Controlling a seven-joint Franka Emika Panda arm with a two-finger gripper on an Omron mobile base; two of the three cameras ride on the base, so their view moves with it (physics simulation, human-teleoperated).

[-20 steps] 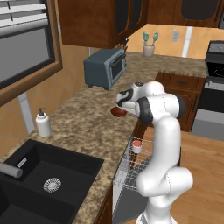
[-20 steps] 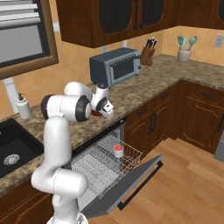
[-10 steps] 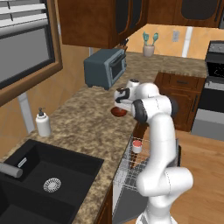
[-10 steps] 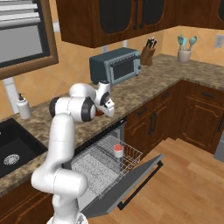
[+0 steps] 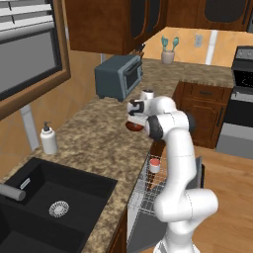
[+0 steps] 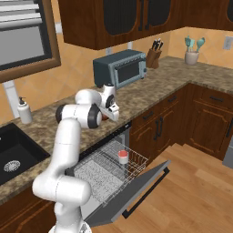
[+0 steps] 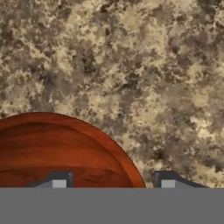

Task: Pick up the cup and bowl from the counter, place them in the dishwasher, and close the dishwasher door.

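The dark reddish-brown bowl (image 5: 133,127) (image 7: 57,151) sits on the speckled counter (image 5: 94,138) (image 7: 144,74) near its front edge. My gripper (image 5: 135,117) (image 6: 111,113) (image 7: 111,181) hangs just above it and is open. One fingertip stands over the bowl's inside and the other over bare counter, so the rim lies between them. The pink-white cup (image 5: 155,164) (image 6: 123,157) stands upright in the wire rack (image 6: 107,166) of the dishwasher. The dishwasher door (image 6: 134,193) is partly open, tilted outward at a slant.
A grey toaster oven (image 5: 118,76) (image 6: 120,68) stands behind the bowl against the wall. A white soap bottle (image 5: 48,140) (image 6: 23,111) and the black sink (image 5: 54,197) lie to the left. A stove (image 5: 241,99) is at the far right.
The arm's elbow has swung and the hand has settled slightly closer over the bowl. The bowl and cup have not moved.
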